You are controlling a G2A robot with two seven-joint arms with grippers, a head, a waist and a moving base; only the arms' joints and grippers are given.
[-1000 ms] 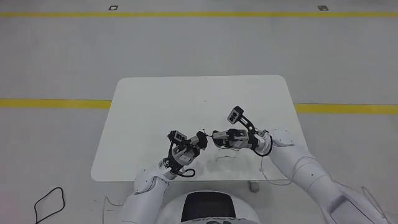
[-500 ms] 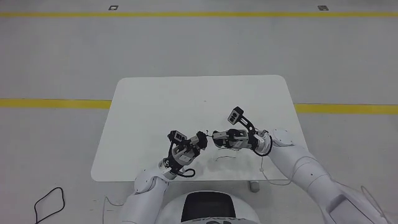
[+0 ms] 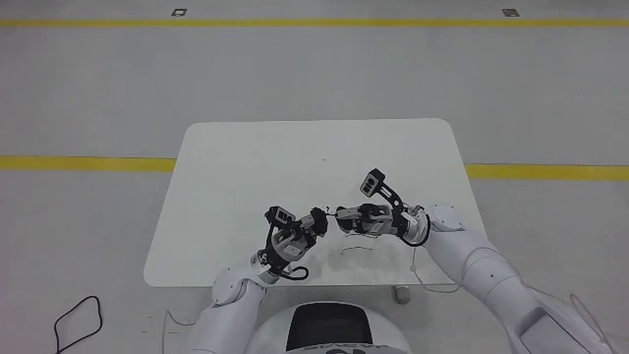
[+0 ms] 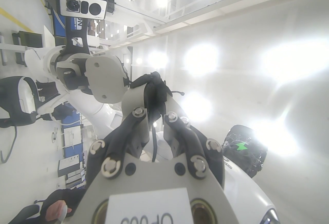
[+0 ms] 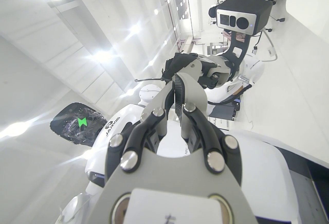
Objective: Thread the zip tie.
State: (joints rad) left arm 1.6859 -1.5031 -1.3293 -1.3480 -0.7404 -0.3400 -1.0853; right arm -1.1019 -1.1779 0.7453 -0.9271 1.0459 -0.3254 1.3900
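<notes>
A: Two grippers meet tip to tip well above the table (image 3: 246,157), over its near half. The left gripper (image 4: 154,91) is pinched tight and so is the right gripper (image 5: 174,82). The black zip tie (image 5: 149,79) is caught where they meet, its thin tail poking out sideways above the table.

B: What could spoil it?

A: The tail, I'd judge. It looks thin and springy, so if either grip rolls a little, the tip swings off line and misses the head's slot. Pushing both ends together could also buckle the strap instead of feeding it. I can't make out the head, or whether the tip is already in.

B: Room to work?

A: Plenty. The only tight spot is between the fingertips. The table's far half and left edge lie well apart from the arms. Its near edge sits beneath the wrists, so a dropped tie could slide off there.
</notes>
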